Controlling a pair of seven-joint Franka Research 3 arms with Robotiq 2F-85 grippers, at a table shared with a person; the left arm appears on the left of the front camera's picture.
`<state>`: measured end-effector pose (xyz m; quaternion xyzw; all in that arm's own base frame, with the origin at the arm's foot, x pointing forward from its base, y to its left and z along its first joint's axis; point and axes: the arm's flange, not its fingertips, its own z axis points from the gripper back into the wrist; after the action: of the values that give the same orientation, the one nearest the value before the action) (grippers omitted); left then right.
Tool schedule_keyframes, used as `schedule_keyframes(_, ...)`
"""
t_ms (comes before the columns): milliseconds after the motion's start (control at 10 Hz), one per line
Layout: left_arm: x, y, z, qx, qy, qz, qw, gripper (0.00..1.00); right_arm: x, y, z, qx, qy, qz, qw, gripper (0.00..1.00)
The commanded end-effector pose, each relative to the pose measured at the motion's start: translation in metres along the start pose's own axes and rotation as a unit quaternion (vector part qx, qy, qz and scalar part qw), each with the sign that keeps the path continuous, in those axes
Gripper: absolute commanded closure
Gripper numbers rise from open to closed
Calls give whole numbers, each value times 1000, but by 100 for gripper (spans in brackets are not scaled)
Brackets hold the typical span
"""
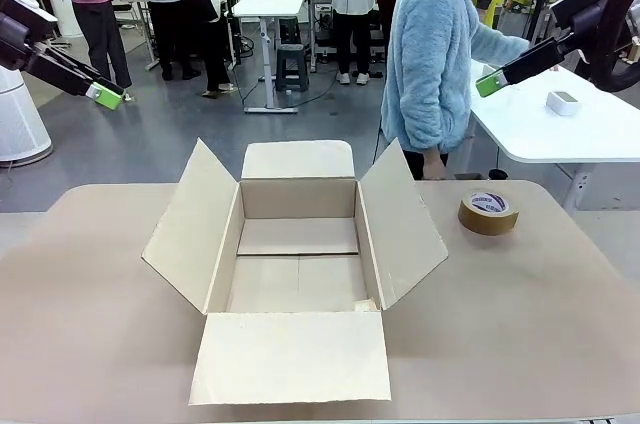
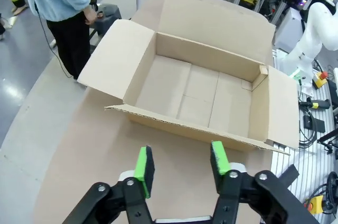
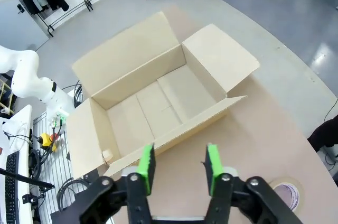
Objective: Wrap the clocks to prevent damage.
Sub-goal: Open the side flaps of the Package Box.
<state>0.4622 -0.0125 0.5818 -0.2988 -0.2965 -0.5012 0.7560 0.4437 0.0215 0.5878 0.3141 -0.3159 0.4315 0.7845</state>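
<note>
As both wrist views show, my left gripper [image 2: 180, 156] is open, its green pads [image 2: 143, 163] parted with nothing between them, and it hovers above the brown desk [image 2: 95, 145]. My right gripper [image 3: 180, 156] is open too, unloaded, and raised over the same desk. Just beyond both grippers, between them at the middle of the desk, stands a brown cardboard box [image 2: 119, 57] with all four flaps folded outward; one long side wall faces each gripper, and the bare floor panels inside are visible. Close beside my right gripper, apart from the box, a roll of brown tape [image 3: 288, 195] lies flat on the desk. Farther off, past the box at the far side of the desk and nearer my right gripper than my left, a person [image 1: 432, 54] in a light blue fleece and dark trousers stands turned toward a white table [image 1: 600, 134]. Where the clocks lie I cannot tell.
</note>
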Motion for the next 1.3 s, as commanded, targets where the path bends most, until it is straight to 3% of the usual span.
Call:
schedule_keyframes(0, 3, -4, -1, -5, -2, -3, 1000, 100, 1, 0, 1, -4, 5, 4, 1000, 89)
schedule_keyframes(100, 5, -3, -1, -5, -1, -4, 1000, 100, 1, -1, 2, -5, 7, 3, 1000, 99)
schedule_keyframes(200, 3, -6, 1, -2, -3, -4, 1000, 100, 0, 0, 3, -4, 7, 2, 1000, 100)
schedule_keyframes(800, -6, -5, 13, 33, -18, 19, 999, 100, -1, -1, 2, -3, 1, -1, 1000, 100)
schedule_keyframes(900, 2, -3, 2, 1, 1, -1, 1000, 100, -1, -1, 2, -3, 1, -1, 1000, 100)
schedule_keyframes(1100, -3, 0, 9, 11, -2, 5, 1000, 100, -2, 0, 3, -1, 2, -2, 1000, 99)
schedule_keyframes(1200, 28, -23, -1, 52, 16, 26, 998, 100, 25, 29, -27, -45, 23, -38, 998, 99)
